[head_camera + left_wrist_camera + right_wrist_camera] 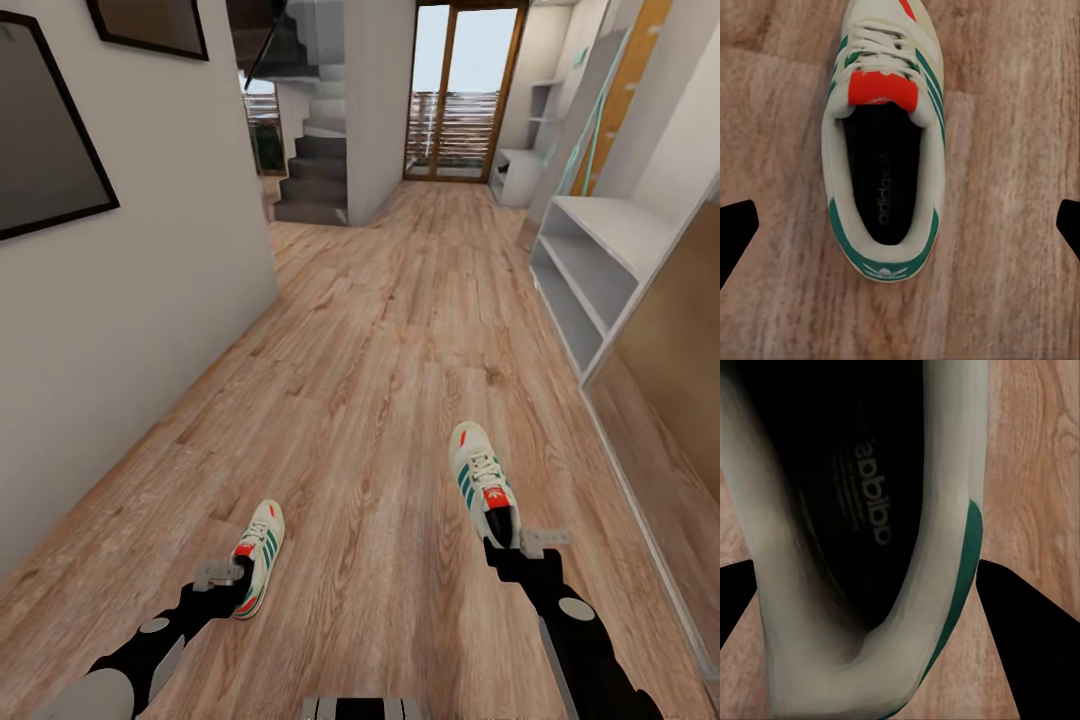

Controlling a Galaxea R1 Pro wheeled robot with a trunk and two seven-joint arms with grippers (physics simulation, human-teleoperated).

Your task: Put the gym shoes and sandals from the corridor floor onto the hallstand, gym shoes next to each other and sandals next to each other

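Two cream-white gym shoes with green stripes are apart, only the left one on the wood corridor floor (360,380). The left gym shoe (260,552) rests on the planks. My left gripper (242,588) hovers over its heel, open, fingers (736,232) wide on both sides of the shoe (885,142). My right gripper (505,550) is shut across the heel of the right gym shoe (482,482), which looks raised off the floor. Both fingers (1027,645) press the heel's sides (945,555). The pale grey hallstand (600,250) stands along the right wall, ahead. The sandals are out of view.
A white wall (140,280) with dark framed pictures runs close on the left. A brown panel (670,350) lines the right side just before the hallstand. Far ahead are grey stairs (315,175), a glass door (463,90) and another pale unit (518,175).
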